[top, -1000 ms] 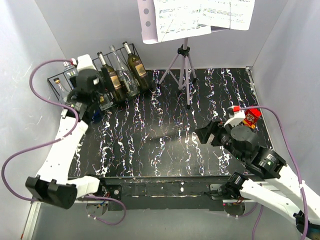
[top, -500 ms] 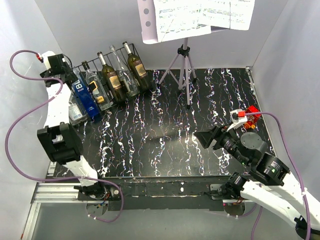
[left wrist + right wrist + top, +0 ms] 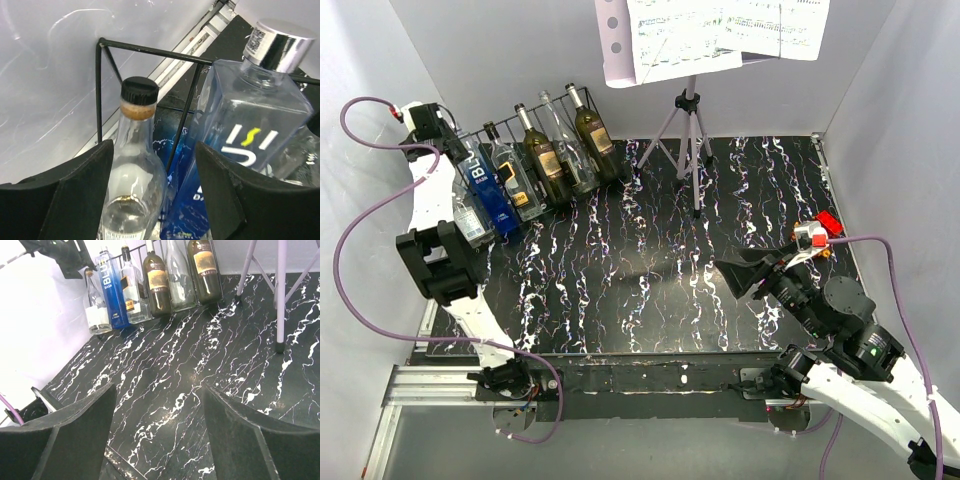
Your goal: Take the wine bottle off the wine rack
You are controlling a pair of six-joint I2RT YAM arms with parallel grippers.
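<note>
The black wire wine rack (image 3: 617, 172) stands at the back left and holds several bottles, among them two dark wine bottles (image 3: 596, 137) (image 3: 546, 160), a blue bottle (image 3: 488, 196) and a small clear bottle (image 3: 467, 216). My left gripper (image 3: 447, 138) is at the rack's far left end. In the left wrist view it (image 3: 155, 195) is open, its fingers (image 3: 85, 190) either side of the clear black-capped bottle (image 3: 132, 170), with the blue bottle (image 3: 240, 150) and the rack wire (image 3: 150, 49) beside it. My right gripper (image 3: 740, 275) (image 3: 160, 435) is open and empty above the marble table.
A tripod music stand (image 3: 688, 140) with sheet music (image 3: 710, 35) stands at the back centre. A red packet (image 3: 827, 222) lies by the right wall. White walls close in left, back and right. The rack's bottles also show in the right wrist view (image 3: 155, 280).
My left arm has swung from over the rack's left part to its far left end, uncovering the blue bottle. My right gripper has risen slightly.
</note>
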